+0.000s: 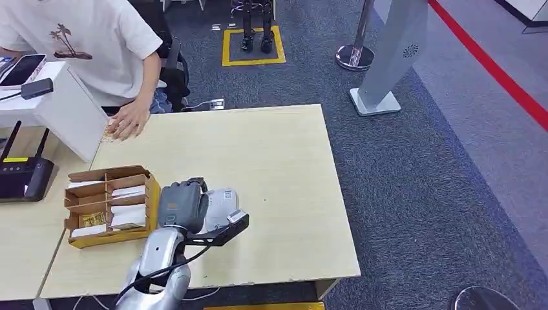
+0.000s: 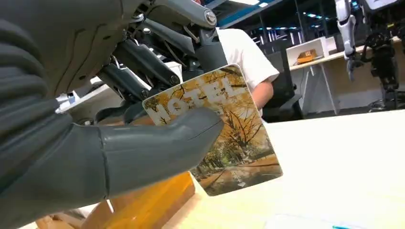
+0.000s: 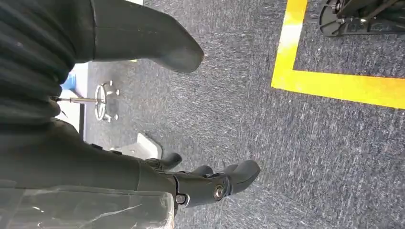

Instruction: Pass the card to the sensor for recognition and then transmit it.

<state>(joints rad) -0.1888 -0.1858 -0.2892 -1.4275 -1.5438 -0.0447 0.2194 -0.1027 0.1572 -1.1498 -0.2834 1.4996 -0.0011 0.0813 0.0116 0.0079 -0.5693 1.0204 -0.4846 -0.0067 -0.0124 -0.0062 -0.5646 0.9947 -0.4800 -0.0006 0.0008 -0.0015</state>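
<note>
Holding the card point(image 2: 224, 133) between its thumb and fingers, the left hand point(image 1: 184, 205) hangs over the near part of the worktop point(image 1: 284, 168), just right of the cardboard box point(image 1: 111, 205). The card looks thin, stiff, light and slippery, so pinching it flat on both faces seems best. The right hand point(image 3: 210, 183) hangs over the floor, fingers loosely apart, holding nothing.

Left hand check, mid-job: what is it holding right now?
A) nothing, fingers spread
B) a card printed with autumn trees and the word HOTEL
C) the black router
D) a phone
B: in the left wrist view the left hand pinches the hotel card between its thumb and darker fingers, above the table.
</note>
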